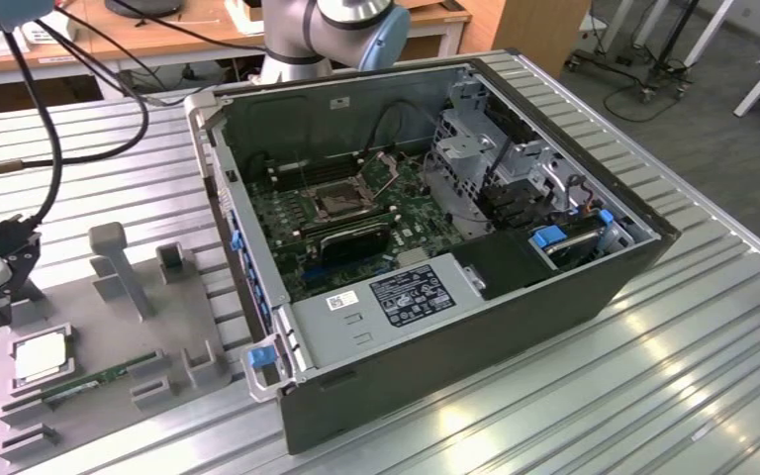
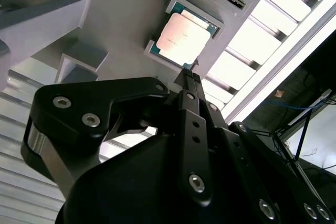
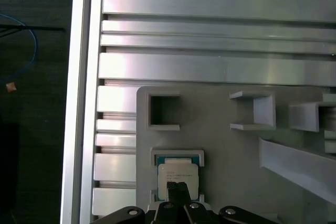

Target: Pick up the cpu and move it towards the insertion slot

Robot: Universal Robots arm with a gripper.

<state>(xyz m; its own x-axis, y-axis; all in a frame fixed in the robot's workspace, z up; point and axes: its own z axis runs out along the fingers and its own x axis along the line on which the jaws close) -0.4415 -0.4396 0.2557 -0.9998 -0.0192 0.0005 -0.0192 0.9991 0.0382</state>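
On the grey fixture (image 1: pixel 90 332), the cpu (image 1: pixel 40 354) lay flat in a square recess, silvery top up, at the fixture's end toward the exterior view's left. A thin teal rim showed around the chip in both wrist views. The memory stick (image 1: pixel 90 381) lay in a groove of the same fixture, just beside the cpu recess. A tall post (image 1: pixel 114 267) stood upright on the fixture, further in from the cpu. In the first wrist view a square pocket (image 3: pixel 164 109) sat near the cpu recess, and a U-shaped bracket (image 3: pixel 254 111) stood beside that pocket.

The gripper (image 3: pixel 178 188) hung over the fixture, directly above the cpu. In the first wrist view its tips overlapped one edge of the chip. The fingers (image 2: pixel 189 108) were drawn together with no gap visible between them and nothing held. Whether the tips touched the cpu, I could not tell.

The open case (image 1: pixel 486 327) stood just beside the fixture, toward the exterior view's right, both on the slatted table (image 1: pixel 644 396). The insertion slot (image 1: pixel 332 201) sat on the green board inside the case, well apart from the fixture and the cpu. The arm (image 1: pixel 333 30) rose beyond the case, on the side away from the fixture.
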